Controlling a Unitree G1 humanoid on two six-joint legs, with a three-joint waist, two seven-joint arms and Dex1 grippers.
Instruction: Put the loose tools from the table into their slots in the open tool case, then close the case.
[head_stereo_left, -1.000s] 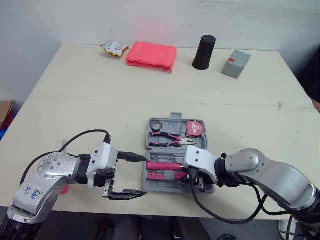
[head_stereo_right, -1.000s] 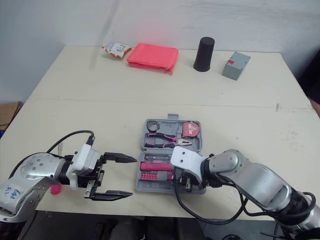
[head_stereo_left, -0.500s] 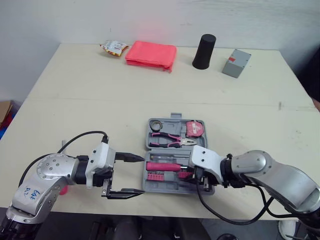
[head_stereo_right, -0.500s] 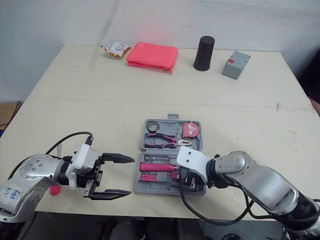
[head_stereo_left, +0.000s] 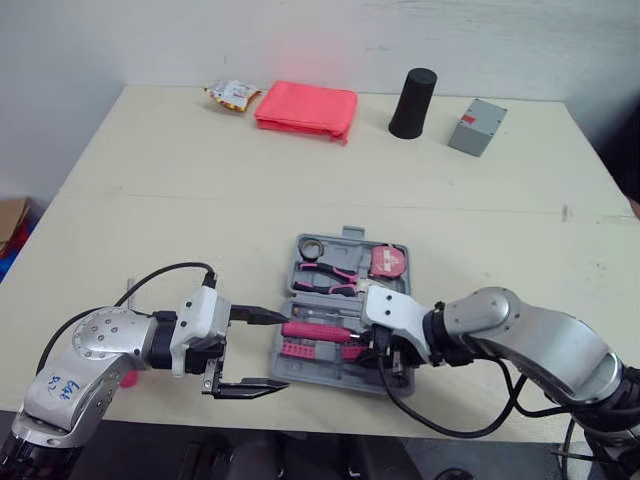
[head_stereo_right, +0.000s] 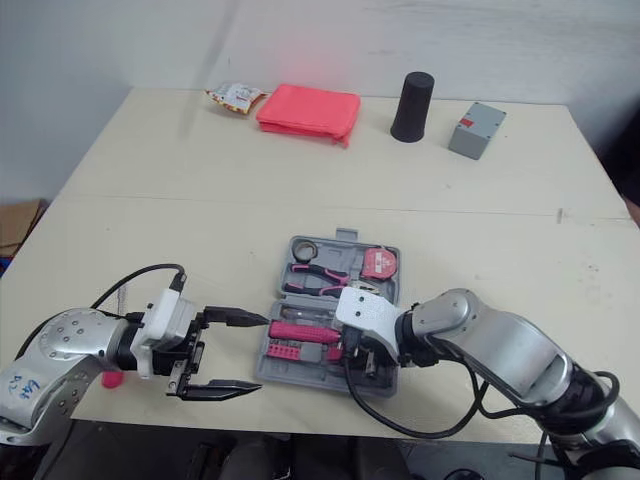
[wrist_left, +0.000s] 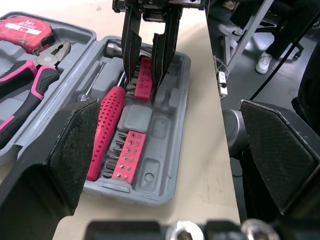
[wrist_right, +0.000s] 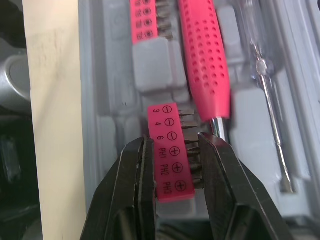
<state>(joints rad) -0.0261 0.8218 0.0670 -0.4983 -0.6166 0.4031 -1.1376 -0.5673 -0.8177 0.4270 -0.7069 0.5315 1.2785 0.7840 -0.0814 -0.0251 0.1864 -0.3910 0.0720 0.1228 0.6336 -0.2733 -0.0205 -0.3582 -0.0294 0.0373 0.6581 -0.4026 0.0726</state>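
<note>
Now pinching pink bit strip (wrist_right: 167, 125) in right gripper (wrist_left: 145, 80) to push into tool case (wrist_left: 145, 192), keeping left gripper (head_stereo_left: 288, 351) wide open nearby.

Matt grey moulded plastic case (wrist_left: 150, 175), glossy pink plastic bit holder (wrist_right: 167, 150) pinched between matt black right jaws, dull metal bits (wrist_right: 189, 119), dimpled pink hammer grip (wrist_right: 205, 55) just beside the jaws, smooth matt pale bench (wrist_right: 52, 100)

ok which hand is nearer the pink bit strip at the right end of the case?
Right. The right hand is shut on the bit strip inside the tool case. The left hand sits open at the case's left edge, apart from it.
</note>
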